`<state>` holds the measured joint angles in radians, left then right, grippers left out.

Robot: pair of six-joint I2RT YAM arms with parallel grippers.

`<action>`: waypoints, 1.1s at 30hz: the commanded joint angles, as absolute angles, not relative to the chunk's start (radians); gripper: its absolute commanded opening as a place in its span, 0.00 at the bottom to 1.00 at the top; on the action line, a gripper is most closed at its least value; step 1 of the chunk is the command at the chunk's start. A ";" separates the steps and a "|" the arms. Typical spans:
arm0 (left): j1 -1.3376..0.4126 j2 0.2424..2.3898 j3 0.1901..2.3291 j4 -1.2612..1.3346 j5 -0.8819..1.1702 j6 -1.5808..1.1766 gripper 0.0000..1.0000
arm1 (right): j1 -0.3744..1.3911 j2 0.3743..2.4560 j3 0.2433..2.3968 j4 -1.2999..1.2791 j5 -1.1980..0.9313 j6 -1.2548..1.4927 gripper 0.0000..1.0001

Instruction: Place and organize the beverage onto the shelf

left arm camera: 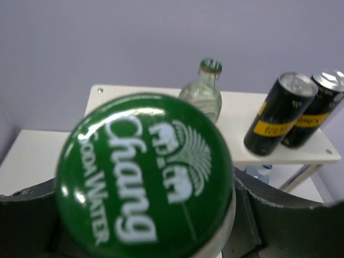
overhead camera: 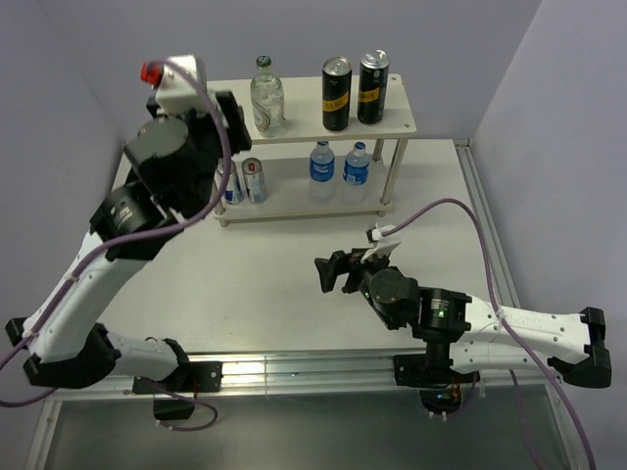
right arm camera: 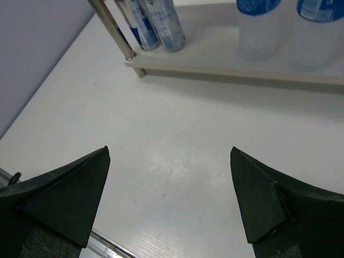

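The shelf (overhead camera: 304, 125) stands at the back of the table. Its top board holds a clear glass bottle (overhead camera: 266, 98) and two black cans (overhead camera: 336, 95). The lower board holds two slim silver-blue cans (overhead camera: 245, 181) and two small water bottles (overhead camera: 321, 166). My left gripper (overhead camera: 230, 117) is raised at the shelf's left end. In the left wrist view it (left arm camera: 150, 226) is shut on a bottle with a green "Chang Soda Water" cap (left arm camera: 145, 174), left of the glass bottle (left arm camera: 203, 94). The held bottle's body is hidden. My right gripper (overhead camera: 331, 274) is open and empty over the table.
In the right wrist view my open gripper (right arm camera: 169, 177) faces the lower board (right arm camera: 215, 70), with the slim cans (right arm camera: 156, 21), water bottles (right arm camera: 258, 27) and a metal leg (right arm camera: 113, 29) ahead. Purple walls stand close behind and beside the shelf. A metal rail runs along the table's near edge (overhead camera: 294, 367).
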<state>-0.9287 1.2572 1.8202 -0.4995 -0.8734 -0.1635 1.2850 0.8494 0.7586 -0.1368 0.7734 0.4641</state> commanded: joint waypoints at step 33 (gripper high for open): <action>-0.376 1.681 2.217 -0.520 -0.216 -0.166 0.00 | 1.370 0.532 0.505 -0.439 0.933 0.833 1.00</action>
